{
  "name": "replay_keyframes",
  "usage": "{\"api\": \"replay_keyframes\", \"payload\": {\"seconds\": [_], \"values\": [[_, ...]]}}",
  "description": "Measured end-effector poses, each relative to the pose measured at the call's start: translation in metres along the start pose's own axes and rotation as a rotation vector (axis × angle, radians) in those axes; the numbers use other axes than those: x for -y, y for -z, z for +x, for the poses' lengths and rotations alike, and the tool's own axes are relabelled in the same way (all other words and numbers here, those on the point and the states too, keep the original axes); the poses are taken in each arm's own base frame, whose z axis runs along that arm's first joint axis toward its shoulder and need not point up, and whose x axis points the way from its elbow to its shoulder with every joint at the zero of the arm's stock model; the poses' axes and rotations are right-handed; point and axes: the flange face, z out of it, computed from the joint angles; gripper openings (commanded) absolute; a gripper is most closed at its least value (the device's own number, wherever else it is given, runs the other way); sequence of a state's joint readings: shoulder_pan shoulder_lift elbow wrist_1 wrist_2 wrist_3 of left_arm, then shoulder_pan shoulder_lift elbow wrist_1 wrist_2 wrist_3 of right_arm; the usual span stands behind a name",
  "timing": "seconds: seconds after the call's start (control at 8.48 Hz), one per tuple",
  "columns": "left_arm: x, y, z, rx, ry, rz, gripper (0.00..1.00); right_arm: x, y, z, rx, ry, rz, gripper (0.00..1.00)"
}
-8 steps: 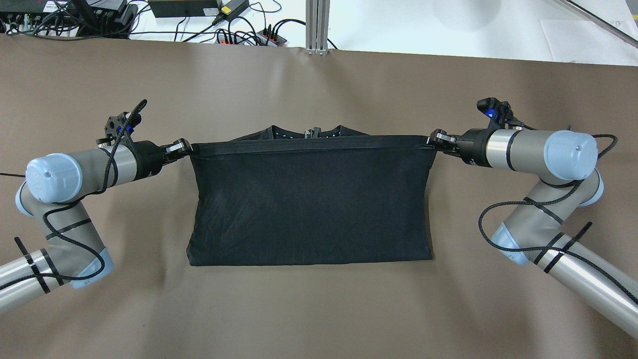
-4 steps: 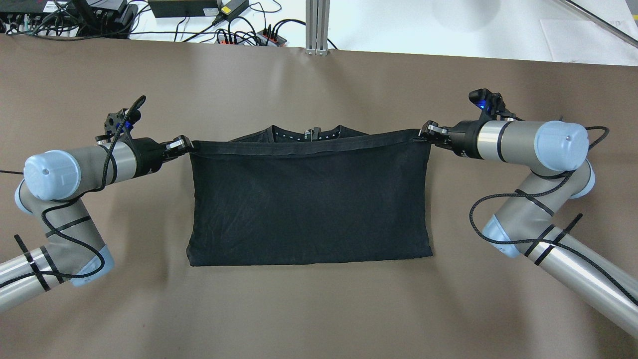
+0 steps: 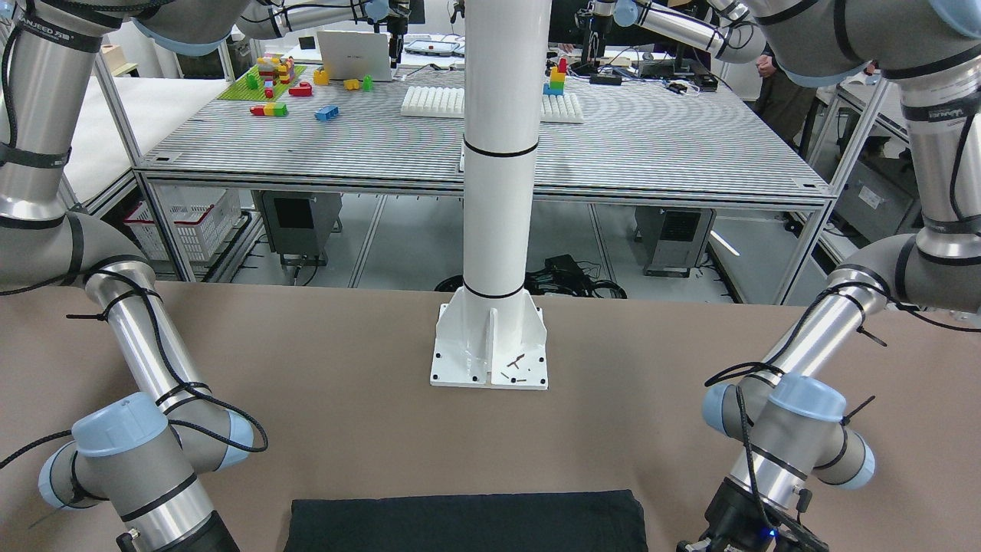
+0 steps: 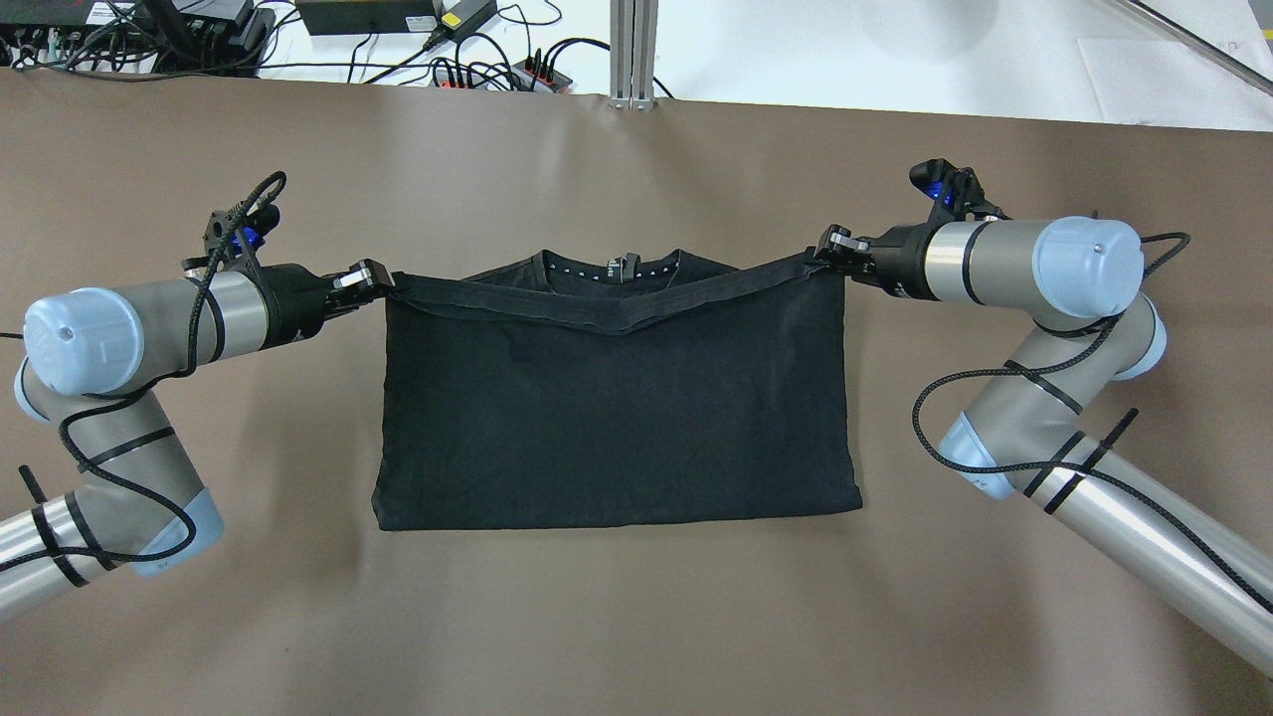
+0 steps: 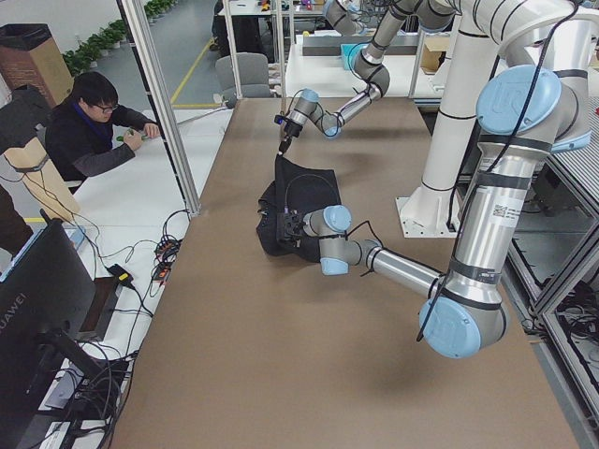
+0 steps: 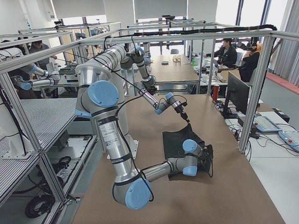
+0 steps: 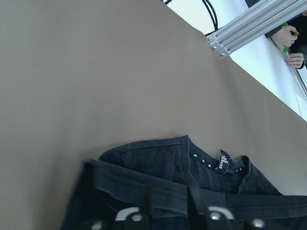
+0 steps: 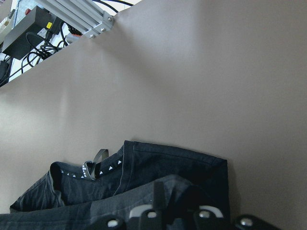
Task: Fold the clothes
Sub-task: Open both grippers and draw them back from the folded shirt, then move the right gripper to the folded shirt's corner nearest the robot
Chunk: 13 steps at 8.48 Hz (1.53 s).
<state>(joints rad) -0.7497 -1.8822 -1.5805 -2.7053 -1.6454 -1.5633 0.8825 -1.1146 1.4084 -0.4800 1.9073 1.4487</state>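
Black clothes, corners in left pincer, right pincer

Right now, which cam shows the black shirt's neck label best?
Left wrist view: the neck label faces the camera there, print visible, inside the black shirt's collar. The right wrist view shows it too, as a thin curled strip. Overhead shows only a tiny speck. Front-facing and both side views don't show it.

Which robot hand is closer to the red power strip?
Left. The left hand grips the shirt slightly left of the power strip; the right hand sits far to its right.
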Motion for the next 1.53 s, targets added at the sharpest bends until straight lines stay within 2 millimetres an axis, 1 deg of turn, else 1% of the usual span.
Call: {"api": "replay_keyframes", "payload": {"seconds": [0.12,0.35,0.47,0.59,0.71,0.94,1.06,1.18,1.41,1.53], "values": [[0.002,0.002,-0.001,0.002,0.000,0.005,0.94,0.002,0.002,0.002,-0.003,0.003,-0.005,0.94],[0.021,0.007,-0.002,0.014,-0.002,0.028,0.94,0.017,0.018,0.014,-0.010,-0.002,-0.056,0.94],[0.029,0.010,0.001,0.022,-0.003,0.035,0.94,0.016,0.026,0.027,-0.020,-0.011,-0.085,0.94],[0.033,0.013,0.007,0.030,-0.003,0.039,0.94,0.008,0.035,0.040,-0.031,-0.023,-0.112,0.94],[0.035,0.017,0.015,0.032,-0.002,0.044,0.94,-0.007,0.047,0.048,-0.034,-0.038,-0.150,0.94],[0.035,0.031,0.031,0.026,-0.003,0.050,0.94,-0.051,0.076,0.062,-0.059,-0.118,-0.247,0.93],[0.035,0.037,0.037,0.027,-0.003,0.051,0.94,-0.074,0.081,0.070,-0.080,-0.145,-0.283,0.93],[0.035,0.042,0.039,0.030,-0.003,0.053,0.94,-0.097,0.079,0.079,-0.104,-0.155,-0.303,0.93],[0.033,0.047,0.038,0.034,-0.003,0.067,0.94,-0.149,0.056,0.082,-0.136,-0.133,-0.307,0.93],[0.032,0.050,0.036,0.036,-0.004,0.070,0.94,-0.169,0.047,0.082,-0.148,-0.121,-0.306,0.93]]}}
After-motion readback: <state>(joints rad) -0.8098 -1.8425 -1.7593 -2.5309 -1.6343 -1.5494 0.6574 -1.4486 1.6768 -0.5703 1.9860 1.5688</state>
